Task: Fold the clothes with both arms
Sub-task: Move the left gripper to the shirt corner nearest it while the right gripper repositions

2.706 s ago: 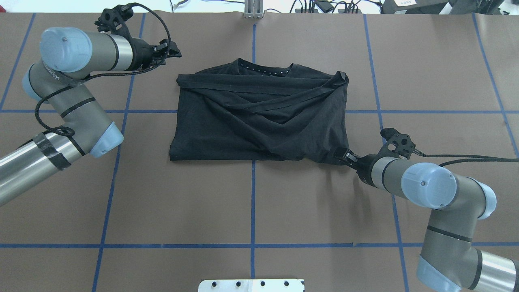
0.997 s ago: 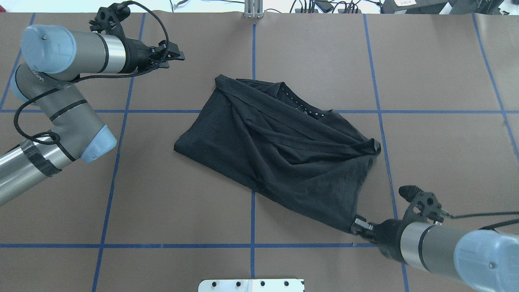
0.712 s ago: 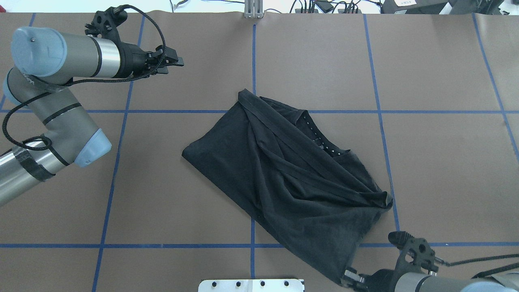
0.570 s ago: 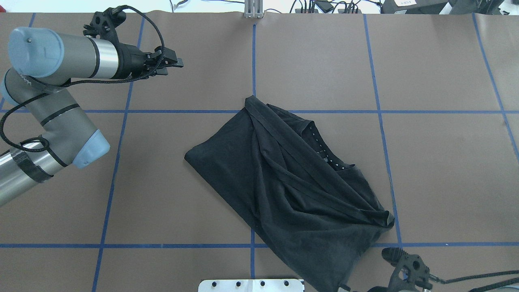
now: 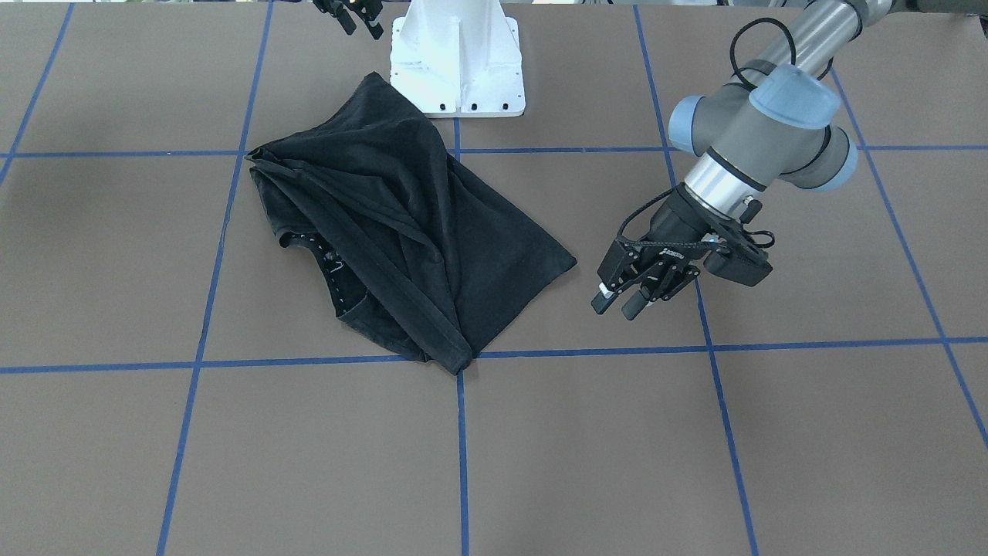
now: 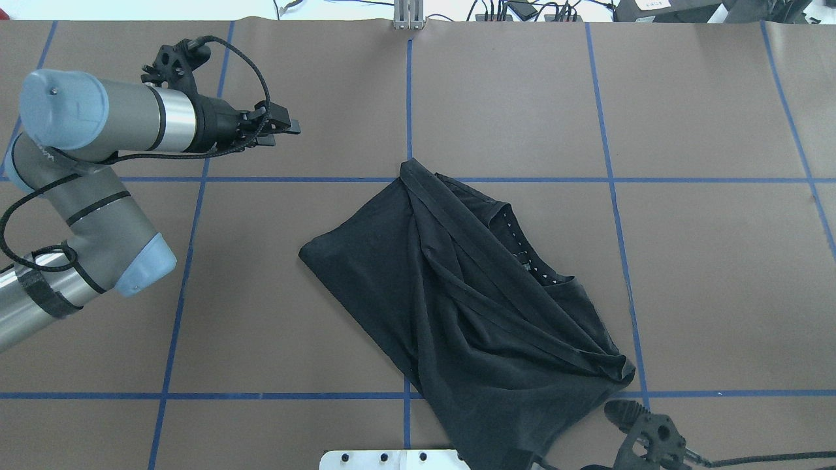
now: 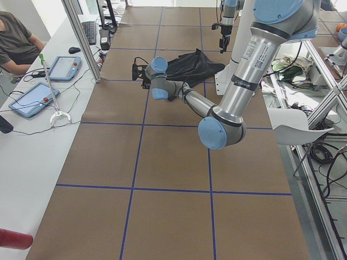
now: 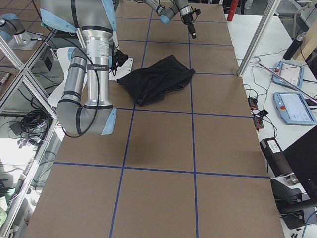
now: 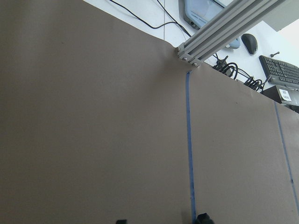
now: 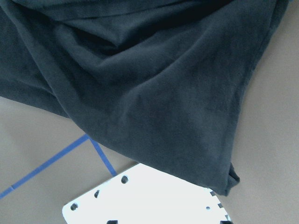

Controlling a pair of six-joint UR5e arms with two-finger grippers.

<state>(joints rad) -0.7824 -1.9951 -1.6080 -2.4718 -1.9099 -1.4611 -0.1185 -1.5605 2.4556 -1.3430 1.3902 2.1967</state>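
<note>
Brown gridded table (image 5: 695, 463), front-facing view: crumpled black T-shirt (image 5: 432, 232) lies at 10 o'clock of the parted, empty left gripper (image 5: 614, 311) and at 6 o'clock of the parted right gripper (image 5: 364, 31).

This is a robotics lab, and everything around me says so. My left arm (image 7: 246, 70) and right arm (image 8: 96, 49) are mounted on a white pedestal (image 5: 457, 58) at the edge of a long counter (image 6: 294, 326) covered in brown paper and squared off with blue tape (image 6: 261, 395). Aluminium frame posts (image 7: 80, 38) stand along its far side. Beyond them, a white side table (image 7: 21, 157) carries teach pendants (image 7: 31, 100) and a keyboard (image 7: 90, 32), and a person (image 7: 16, 38) sits at it. A tangle of cables and plugs (image 6: 522, 9) lies past the counter's edge, and metal racks (image 8: 25, 114) with more wiring stand behind my base.
</note>
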